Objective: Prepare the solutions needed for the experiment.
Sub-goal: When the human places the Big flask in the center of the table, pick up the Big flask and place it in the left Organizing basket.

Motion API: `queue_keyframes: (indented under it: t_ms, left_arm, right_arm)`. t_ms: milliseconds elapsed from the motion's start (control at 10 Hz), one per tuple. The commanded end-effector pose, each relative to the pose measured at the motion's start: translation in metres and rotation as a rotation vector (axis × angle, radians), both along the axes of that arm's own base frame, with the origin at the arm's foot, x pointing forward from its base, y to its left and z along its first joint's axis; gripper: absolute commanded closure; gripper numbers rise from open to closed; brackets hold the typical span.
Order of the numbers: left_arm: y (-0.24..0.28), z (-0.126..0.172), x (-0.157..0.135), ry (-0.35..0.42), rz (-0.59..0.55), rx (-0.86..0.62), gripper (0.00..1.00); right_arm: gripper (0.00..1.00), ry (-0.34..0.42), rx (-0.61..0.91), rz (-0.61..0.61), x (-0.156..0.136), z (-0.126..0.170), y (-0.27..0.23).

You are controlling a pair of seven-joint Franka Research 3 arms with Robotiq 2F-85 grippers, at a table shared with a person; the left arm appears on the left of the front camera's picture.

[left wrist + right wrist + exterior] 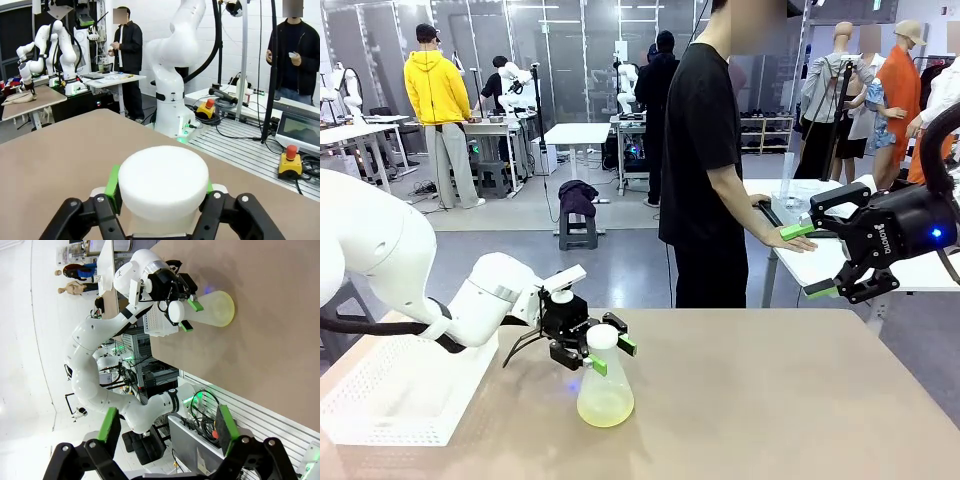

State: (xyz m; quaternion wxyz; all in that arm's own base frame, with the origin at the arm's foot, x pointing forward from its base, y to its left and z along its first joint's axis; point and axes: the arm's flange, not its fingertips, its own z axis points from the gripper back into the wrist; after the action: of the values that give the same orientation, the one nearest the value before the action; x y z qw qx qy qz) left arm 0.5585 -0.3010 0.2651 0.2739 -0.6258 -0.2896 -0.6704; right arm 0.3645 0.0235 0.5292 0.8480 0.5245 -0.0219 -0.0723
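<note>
Gripping the white stopper (601, 337) at the top of the conical flask (605, 395), the left end effector (610, 354) sits in the lower middle of the front view. Its green pads (113, 188) press on both sides of the stopper, as the left wrist view shows in its lower centre, so the jaws are narrow and closed on it. I judge that this hold serves to pull the stopper out and open the flask, or perhaps to steady the neck; which one I cannot tell.

The flask stands upright on the beige worktop (780, 400), and the solutions (605, 408) lie as a small pale yellow layer in its wide bottom. The low level and broad base probably keep it stable while the top is handled.

The right end effector (809, 262) hangs at the right edge of the front view, above the worktop and well apart from the flask, with jaws wide and nothing between them. It seems to wait there for its turn.

A white perforated tray (390, 395) rests at the lower left. The person (705, 160) stands behind the far edge, one hand (790, 238) on a neighbouring white table (820, 262).
</note>
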Motion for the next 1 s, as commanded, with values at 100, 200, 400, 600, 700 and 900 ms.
queue_keyframes:
  t_ms: [100, 200, 400, 600, 700, 900]
  left_arm:
    - [0.002, 0.0, 0.004, 0.02, -0.019, 0.011, 0.45]
    - [0.003, 0.001, 0.004, 0.021, -0.019, 0.018, 0.8]
    - [0.006, 0.004, 0.005, 0.02, -0.015, 0.033, 1.0]
    - [0.008, 0.008, 0.005, 0.01, -0.018, 0.05, 1.0]
    - [0.009, 0.012, 0.005, 0.019, -0.025, 0.072, 0.88]
    - [0.024, 0.044, 0.004, -0.014, -0.023, 0.046, 0.88]
  right_arm:
    - [0.04, -0.008, 0.013, -0.001, 0.0, 0.001, 0.0]
    - [0.04, -0.008, 0.013, -0.001, 0.0, 0.001, 0.0]
    - [0.04, -0.008, 0.013, -0.001, 0.0, 0.001, 0.0]
    - [0.04, -0.008, 0.013, -0.001, 0.0, 0.001, 0.0]
    - [0.04, -0.008, 0.013, -0.001, 0.0, 0.001, 0.0]
    - [0.04, -0.008, 0.013, -0.001, 0.0, 0.001, 0.0]
